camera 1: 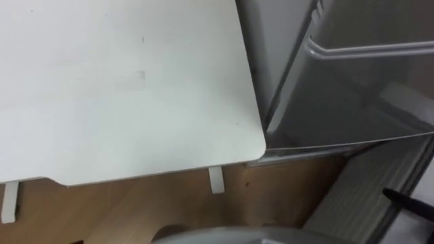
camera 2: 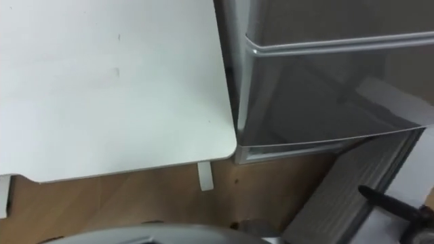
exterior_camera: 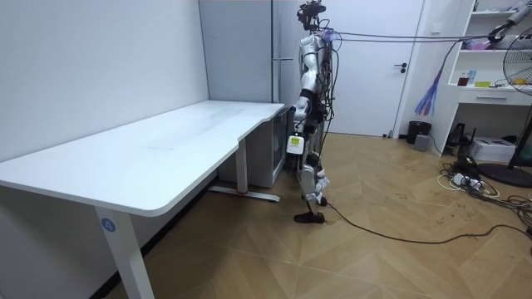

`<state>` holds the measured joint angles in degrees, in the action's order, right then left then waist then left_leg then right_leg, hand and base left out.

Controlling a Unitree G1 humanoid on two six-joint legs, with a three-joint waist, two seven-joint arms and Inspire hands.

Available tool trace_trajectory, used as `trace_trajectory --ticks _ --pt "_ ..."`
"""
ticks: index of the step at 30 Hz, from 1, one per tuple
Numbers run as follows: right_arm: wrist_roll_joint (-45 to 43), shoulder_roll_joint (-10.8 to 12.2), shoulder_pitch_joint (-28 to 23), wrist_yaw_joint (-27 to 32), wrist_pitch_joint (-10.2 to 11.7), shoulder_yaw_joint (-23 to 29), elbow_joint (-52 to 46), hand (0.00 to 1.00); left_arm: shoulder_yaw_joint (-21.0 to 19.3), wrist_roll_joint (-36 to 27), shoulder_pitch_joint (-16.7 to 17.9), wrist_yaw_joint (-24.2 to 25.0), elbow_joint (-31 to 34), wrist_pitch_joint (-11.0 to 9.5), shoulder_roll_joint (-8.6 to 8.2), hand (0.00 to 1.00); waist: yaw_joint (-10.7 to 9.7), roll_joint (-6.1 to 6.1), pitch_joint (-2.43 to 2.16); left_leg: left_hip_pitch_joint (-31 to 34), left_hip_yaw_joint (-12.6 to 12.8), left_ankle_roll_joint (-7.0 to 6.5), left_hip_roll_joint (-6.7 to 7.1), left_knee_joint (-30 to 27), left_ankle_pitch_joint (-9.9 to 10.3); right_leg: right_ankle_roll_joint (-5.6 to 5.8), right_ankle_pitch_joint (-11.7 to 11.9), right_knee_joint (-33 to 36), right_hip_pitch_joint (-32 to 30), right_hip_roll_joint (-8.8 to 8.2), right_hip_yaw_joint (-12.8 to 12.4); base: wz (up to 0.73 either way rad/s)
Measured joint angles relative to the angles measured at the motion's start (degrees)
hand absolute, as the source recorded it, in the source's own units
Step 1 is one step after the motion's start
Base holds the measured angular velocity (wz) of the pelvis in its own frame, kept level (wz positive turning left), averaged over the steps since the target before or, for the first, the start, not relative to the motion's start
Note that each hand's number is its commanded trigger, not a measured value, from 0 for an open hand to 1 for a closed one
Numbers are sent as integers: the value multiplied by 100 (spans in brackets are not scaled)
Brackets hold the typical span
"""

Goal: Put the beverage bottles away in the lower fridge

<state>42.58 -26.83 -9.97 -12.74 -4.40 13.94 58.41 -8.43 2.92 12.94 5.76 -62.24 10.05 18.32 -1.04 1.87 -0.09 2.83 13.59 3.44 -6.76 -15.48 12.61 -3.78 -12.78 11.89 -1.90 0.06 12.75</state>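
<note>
The grey fridge (camera 1: 352,74) fills the upper right of the eye views. A horizontal handle ridge (camera 1: 369,49) runs between its doors, and the lower door (camera 2: 319,102) is below it. A dark part of my right hand (camera 1: 409,202) pokes in at the lower right, in front of a ribbed grey panel (camera 1: 356,196). In the room view I stand upright to the right of the table's far end and the fridge (exterior_camera: 237,50). My left hand (exterior_camera: 296,115) hangs at my side. A small white and green carton-like thing (exterior_camera: 293,143) shows just below it; whether it is held is unclear.
The white table (camera 1: 122,88) takes up the left half, its rounded corner close to the fridge. Its white foot (camera 1: 215,179) rests on the wooden floor (camera 1: 271,190). In the room view, a fan, shelves and cables (exterior_camera: 490,149) are at the right.
</note>
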Motion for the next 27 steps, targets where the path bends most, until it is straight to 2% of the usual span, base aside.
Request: trace_trajectory --ticks 1,2,3,4,6,10,11,13,14,16,20,21,24,27 --pt "277 205 -147 61 0 -68 -505 0 94 5 9 4 0 3 -30 0 9 4 -3 -16 0 11 1 14 -8 0 0 28 3 2 -18 5" --pt "375 270 -290 146 13 -90 -730 0 113 12 -4 4 -5 13 -78 0 -81 51 3 -27 -28 16 11 21 -11 7 -4 14 69 -11 23 8" --pt "557 314 -554 229 98 -81 -952 0 216 4 21 8 43 -2 -159 0 41 48 -2 -147 51 17 46 92 -9 34 -30 58 92 -41 8 -18" --pt "790 311 -640 262 89 -183 -1148 0 310 -18 28 4 49 30 -181 0 153 58 4 -163 44 17 40 89 -10 32 -27 78 89 -31 -109 -40" --pt "1171 344 -694 422 190 -399 -1305 0 433 -31 -15 -31 74 125 -200 0 149 6 46 -161 44 18 34 121 -10 23 -15 88 75 -12 -124 -21" --pt "1338 333 -1103 930 127 -599 -2066 0 505 -103 34 -95 268 204 -370 0 314 -49 59 -258 35 24 21 207 -14 6 -16 87 89 29 -207 -14" --pt "1337 336 -1164 1072 64 -626 -2259 0 543 -100 94 -137 351 208 -466 0 333 -70 60 -271 26 25 24 209 -16 4 -16 87 91 30 -238 -19" --pt "1378 338 -1162 1315 40 -824 -2350 0 644 -70 131 -127 414 241 -577 0 389 -189 51 -348 20 41 29 271 -26 0 -13 103 88 38 -292 -17" --pt "1392 347 -1162 1338 -6 -833 -2350 0 643 -69 130 -123 422 243 -586 0 413 -231 51 -359 16 45 30 289 -27 0 -13 104 92 43 -304 -11" --pt "1473 352 -1163 1427 -135 -999 -2350 0 642 -65 138 -132 442 246 -523 0 452 -425 58 -374 -45 46 30 290 -26 -1 -11 103 125 46 -307 -2" --pt "1539 350 -1167 1484 -288 -1283 -2349 0 642 -108 170 -190 437 304 -446 0 466 -578 65 -459 -113 76 23 282 -7 -2 -10 119 200 57 -312 -1" --pt "1563 388 -1166 1488 -313 -1334 -2350 0 648 -109 155 -249 437 339 -452 0 476 -626 88 -480 -108 76 15 285 -7 -2 -10 147 200 63 -312 -8" --pt "1606 399 -1166 1499 -313 -1491 -2349 0 652 -108 102 -381 385 381 -511 0 548 -663 125 -523 -107 77 5 290 -7 -19 0 169 203 70 -317 -11" --pt "1577 463 -1165 1506 -303 -1497 -2349 0 682 -89 54 -561 359 375 -557 0 588 -647 140 -499 -118 76 12 269 -6 -4 19 154 172 50 -286 0"
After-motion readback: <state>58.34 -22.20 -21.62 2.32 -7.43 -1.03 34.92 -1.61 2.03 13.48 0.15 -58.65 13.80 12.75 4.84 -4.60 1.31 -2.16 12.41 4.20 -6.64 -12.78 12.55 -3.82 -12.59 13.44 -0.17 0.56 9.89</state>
